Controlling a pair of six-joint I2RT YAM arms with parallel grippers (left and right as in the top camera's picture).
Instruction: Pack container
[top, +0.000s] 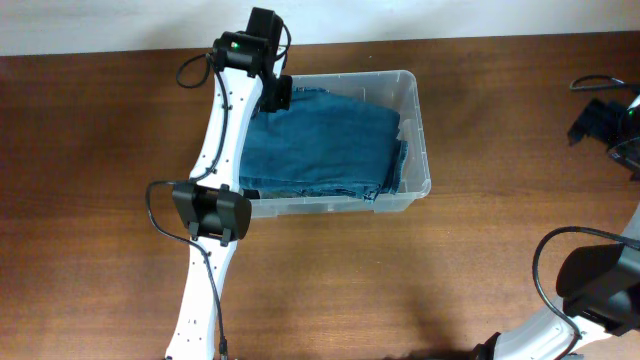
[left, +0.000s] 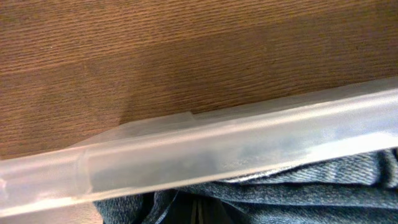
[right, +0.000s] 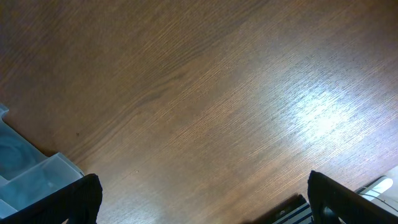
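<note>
Container (top: 415, 140) sits on the wooden table (top: 100, 200), folded jeans (top: 320, 140) inside. Left gripper (top: 277, 93), pressed together, hangs at its far-left rim; raise it carelessly and you risk hooking that rim or snagging denim. Right gripper (right: 202, 186), spread, stands well right of it.

Left gripper (top: 278, 92) apparently shut, right gripper (right: 211, 199) wide open

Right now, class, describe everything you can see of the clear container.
The container is a rectangular clear plastic bin with rounded corners and a thick rim, standing upright on the wooden table. Folded blue denim nearly fills it. The left arm reaches over its left end; whether they touch is unclear.
</note>
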